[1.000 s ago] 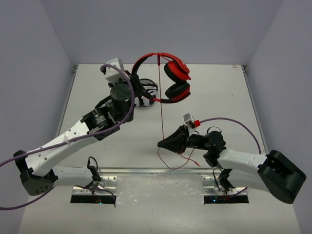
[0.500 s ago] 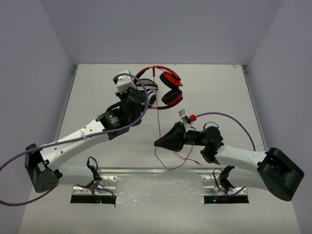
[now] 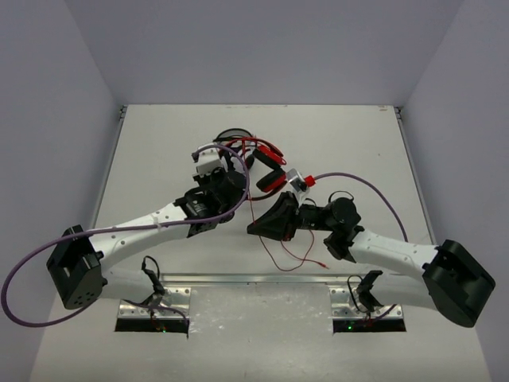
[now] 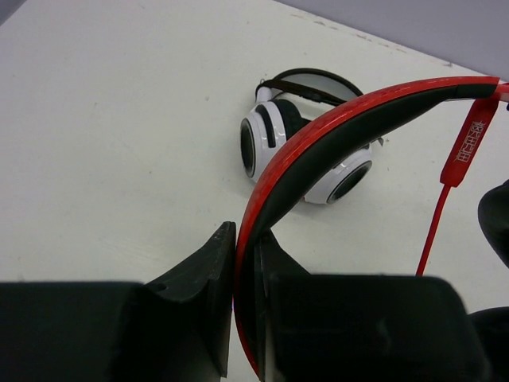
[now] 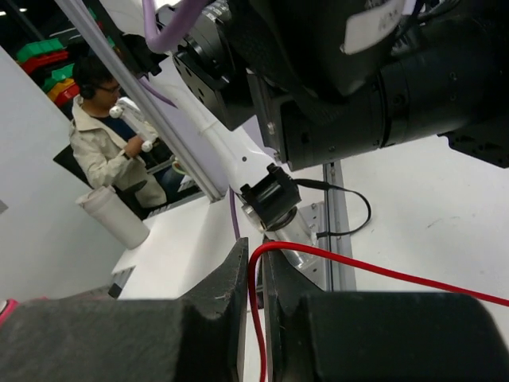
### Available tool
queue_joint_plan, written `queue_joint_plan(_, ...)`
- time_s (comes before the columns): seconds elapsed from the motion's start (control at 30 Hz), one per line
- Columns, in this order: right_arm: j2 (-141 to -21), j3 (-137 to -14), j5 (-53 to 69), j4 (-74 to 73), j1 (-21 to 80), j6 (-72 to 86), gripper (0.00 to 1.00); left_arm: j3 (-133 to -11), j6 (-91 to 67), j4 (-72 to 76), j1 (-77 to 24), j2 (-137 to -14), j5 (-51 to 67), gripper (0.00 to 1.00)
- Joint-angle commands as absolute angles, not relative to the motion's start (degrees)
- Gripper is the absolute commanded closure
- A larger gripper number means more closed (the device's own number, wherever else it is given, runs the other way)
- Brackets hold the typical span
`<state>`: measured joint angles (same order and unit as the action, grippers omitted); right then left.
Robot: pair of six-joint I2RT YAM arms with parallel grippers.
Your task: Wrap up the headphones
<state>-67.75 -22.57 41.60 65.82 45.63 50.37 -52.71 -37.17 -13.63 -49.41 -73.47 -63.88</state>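
The red headphones (image 3: pixel 269 153) hang in the air over the table's middle, held by the headband. My left gripper (image 3: pixel 238 161) is shut on the red headband (image 4: pixel 342 119), which runs up between its fingers (image 4: pixel 216 263). The thin red cable (image 3: pixel 253 203) drops from the headphones to my right gripper (image 3: pixel 253 228), which is shut on it (image 5: pixel 254 267). Past the gripper the cable loops loose on the table (image 3: pixel 290 256). An inline remote (image 4: pixel 475 143) shows on the cable in the left wrist view.
White-and-black headphones (image 4: pixel 274 135) lie on the table behind the red ones, partly hidden in the top view (image 3: pixel 233 135). The two arms are close together mid-table. Walls stand at left, right and back.
My left gripper has brought the red headphones nearer, toward the right gripper. My right gripper has moved slightly up and left with the cable, so the span between them is shorter.
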Motion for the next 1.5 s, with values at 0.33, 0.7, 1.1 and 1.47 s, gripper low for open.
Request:
queue_joint_plan(0.33,-54.8,-37.1,38.3,28.1,46.1,32.8,0.98,-48.5,-42.1,-10.2,-46.9,-76.9,-63.3,1.0)
queue_joint_plan(0.7,-55.4,-57.1,37.9,-9.7,44.7,8.1,0.99,-41.6,-24.9,6.0,-46.5,-76.6,-47.7,1.0)
queue_joint_plan(1.1,-68.3,-74.9,14.1,-37.0,44.6,-19.1,0.99,-38.6,-15.4,9.1,-46.5,-76.3,-36.1,1.0)
queue_joint_plan(1.47,-66.1,-64.8,-10.7,-12.1,39.2,-18.7,0.99,-31.3,-8.7,18.8,-46.7,-66.9,-22.4,1.0)
